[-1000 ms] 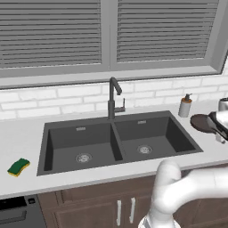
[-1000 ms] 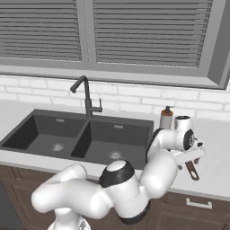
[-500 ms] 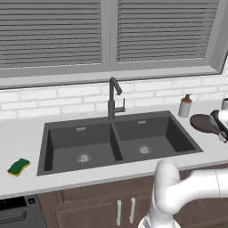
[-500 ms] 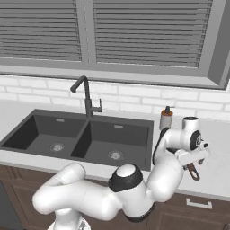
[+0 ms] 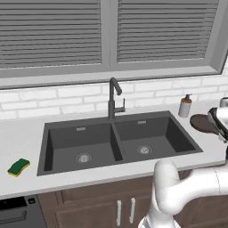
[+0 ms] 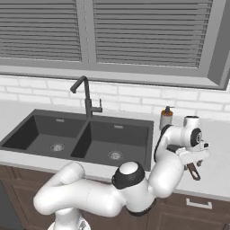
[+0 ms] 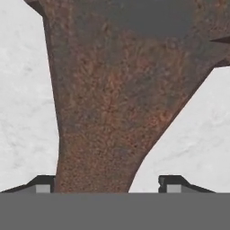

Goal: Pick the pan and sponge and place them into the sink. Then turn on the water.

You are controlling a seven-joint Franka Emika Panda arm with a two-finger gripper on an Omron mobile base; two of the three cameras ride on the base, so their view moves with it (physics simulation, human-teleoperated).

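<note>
The dark brown pan (image 5: 201,123) lies on the counter right of the sink (image 5: 43,138), next to the soap bottle. My gripper (image 5: 221,128) hangs low over its handle (image 6: 193,172) at the right edge of the left base view. In the hand view the rusty brown pan (image 7: 117,90) sits close below, its handle running down between my open fingertips (image 7: 42,185), nearer the left one. The green and yellow sponge (image 5: 18,167) rests on the counter left of the sink. No water runs from the faucet (image 5: 113,99).
A soap dispenser bottle (image 5: 184,106) stands behind the pan by the white brick wall. The double sink (image 6: 148,148) has a drain (image 5: 83,157) in each basin. My own arm (image 6: 170,166) blocks most of the pan in the right base view.
My hand has shifted slightly right and down over the pan's handle. Pan and sponge have not moved.
</note>
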